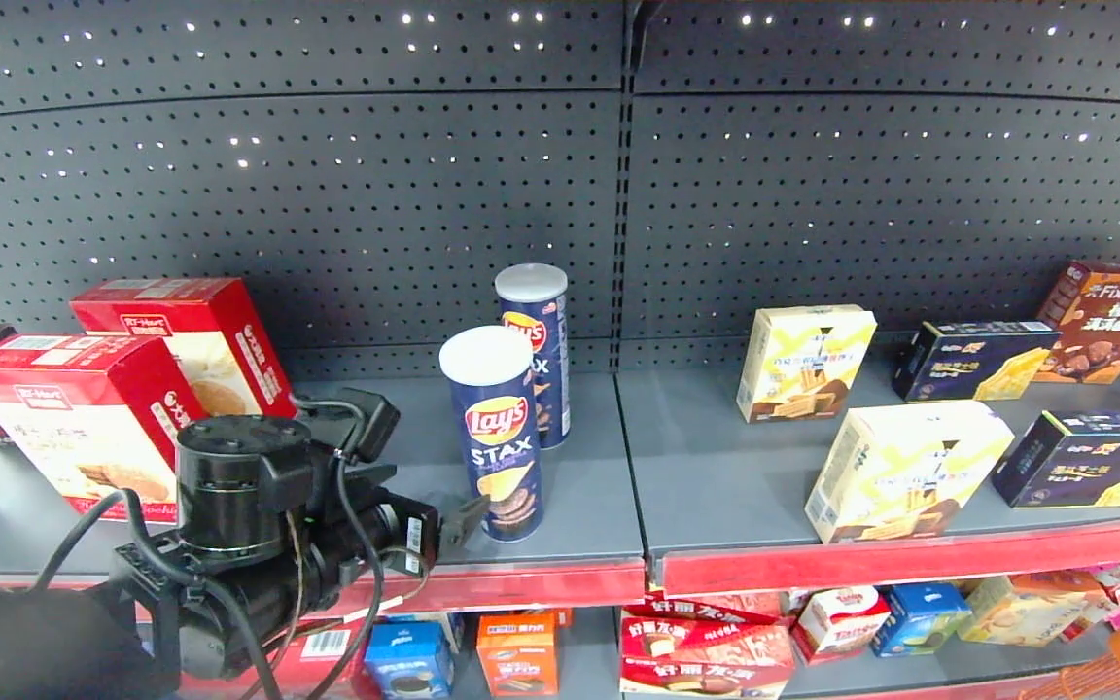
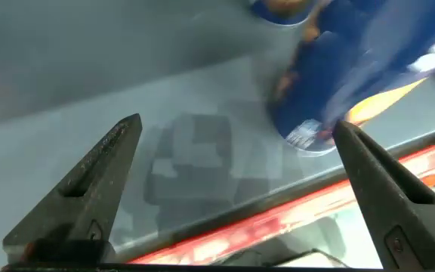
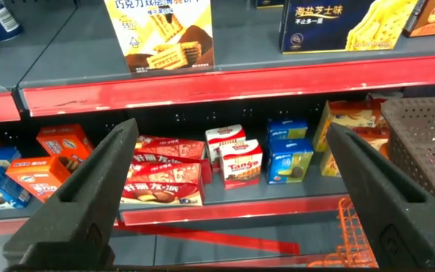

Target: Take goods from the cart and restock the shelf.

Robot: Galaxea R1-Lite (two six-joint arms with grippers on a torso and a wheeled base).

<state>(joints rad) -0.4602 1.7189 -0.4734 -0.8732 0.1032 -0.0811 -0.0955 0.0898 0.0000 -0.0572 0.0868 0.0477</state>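
Head view: left pincer (image 1: 464, 519) beside front blue canister (image 1: 500, 437)

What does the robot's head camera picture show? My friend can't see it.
Two tall blue chip cans stand one behind the other on a grey shelf, and the robot's left gripper sits right beside the front can. Red boxes stand to the left, yellow boxes and dark blue boxes to the right.

The shelf (image 1: 716, 457) is seen from above in the head view; its red edge (image 1: 813, 569) is shared, closely in the left wrist view, farther in the right.
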